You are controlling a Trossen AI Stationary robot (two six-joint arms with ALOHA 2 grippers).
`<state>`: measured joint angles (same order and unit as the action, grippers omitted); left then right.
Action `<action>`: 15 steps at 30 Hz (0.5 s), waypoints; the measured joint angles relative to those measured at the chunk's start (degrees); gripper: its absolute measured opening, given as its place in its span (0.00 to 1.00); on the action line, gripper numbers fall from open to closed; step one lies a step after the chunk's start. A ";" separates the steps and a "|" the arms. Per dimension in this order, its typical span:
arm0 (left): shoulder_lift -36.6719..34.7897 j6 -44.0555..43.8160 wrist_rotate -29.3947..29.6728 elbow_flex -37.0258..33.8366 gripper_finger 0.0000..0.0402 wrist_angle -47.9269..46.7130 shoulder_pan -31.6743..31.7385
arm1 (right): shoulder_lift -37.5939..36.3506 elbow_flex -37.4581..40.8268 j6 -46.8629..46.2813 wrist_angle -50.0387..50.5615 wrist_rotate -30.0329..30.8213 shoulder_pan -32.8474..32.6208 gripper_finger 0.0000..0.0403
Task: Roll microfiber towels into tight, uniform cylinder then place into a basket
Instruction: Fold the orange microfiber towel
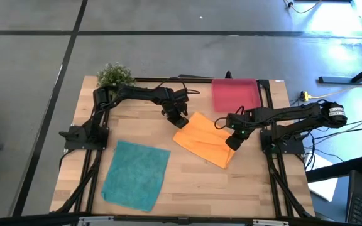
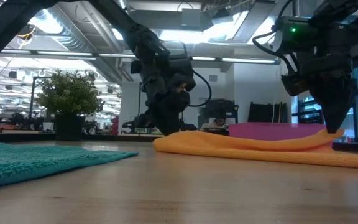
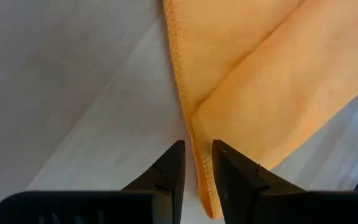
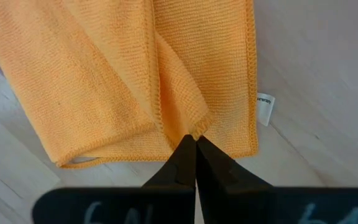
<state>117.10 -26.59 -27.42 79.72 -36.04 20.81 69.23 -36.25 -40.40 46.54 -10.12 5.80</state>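
- Orange microfiber towel [image 1: 205, 143] lies folded near the middle of the tabletop [image 1: 244, 188], just in front of the pinkish-red basket [image 1: 235, 94], with a doubled layer showing in both wrist views.
- The right tool [image 4: 195, 144] is pinched fully together on a small pucker of the orange cloth at its folded edge; the grip looks thin, so I judge it should lift slowly or the fabric may slip out.
- The left tool [image 3: 197, 163] stands narrowly parted, straddling the hemmed edge at the opposite end of the cloth; whether it presses the hem, I cannot tell.
- To roll well, both tools should hold the same edge at even height and turn it over together, keeping the layers aligned so the cylinder comes out tight and uniform.
- Count: two towels, one orange and one teal towel [image 1: 136, 174] lying flat near the front left; one basket, nothing in it; one small green plant [image 1: 115, 75] at the back left corner; two arms.
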 joint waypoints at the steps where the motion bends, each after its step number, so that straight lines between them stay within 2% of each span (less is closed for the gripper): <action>1: 0.00 -0.02 -0.27 0.00 0.18 0.15 -0.19 | 0.00 0.00 0.00 0.00 0.01 0.01 0.00; 10: 0.00 0.01 -3.19 0.00 0.18 2.02 -2.09 | 0.00 0.00 0.06 -0.02 1.05 0.00 0.00; 15: 0.00 0.07 -4.98 0.00 0.18 9.49 -2.54 | 0.00 0.00 0.07 -0.07 1.47 0.00 0.00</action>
<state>117.10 -26.52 -32.40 79.72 -26.55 18.27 69.23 -36.25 -40.34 46.48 -8.64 5.80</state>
